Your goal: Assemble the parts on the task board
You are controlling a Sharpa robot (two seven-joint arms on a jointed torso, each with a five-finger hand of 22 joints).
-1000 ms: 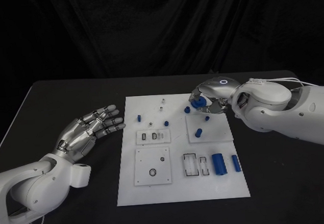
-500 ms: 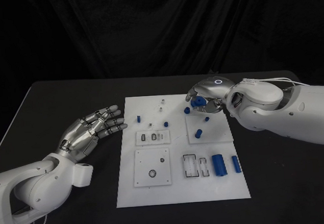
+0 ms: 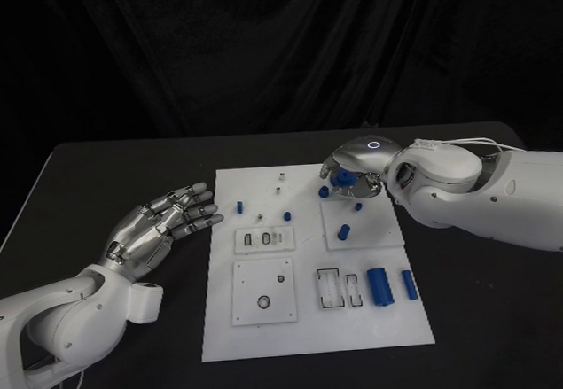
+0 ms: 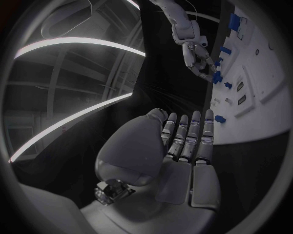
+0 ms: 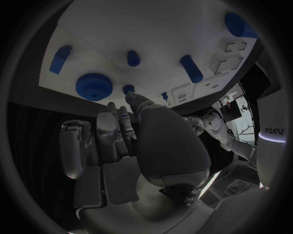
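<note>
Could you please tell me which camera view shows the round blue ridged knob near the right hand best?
The right wrist view: the round blue ridged knob lies large and unobstructed there. In the head view the right robot hand partly hides it; the left wrist view shows it tiny.

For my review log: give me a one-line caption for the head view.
Right silver hand hovers by a blue ribbed knob at the white task board's far edge; left silver hand hovers open beside it.

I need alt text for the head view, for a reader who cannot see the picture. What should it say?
The robot's right hand hovers over the far right corner of the white task board, right by a round blue part. Its left hand is held open above the black table, left of the board. More blue parts lie on the board.
</note>
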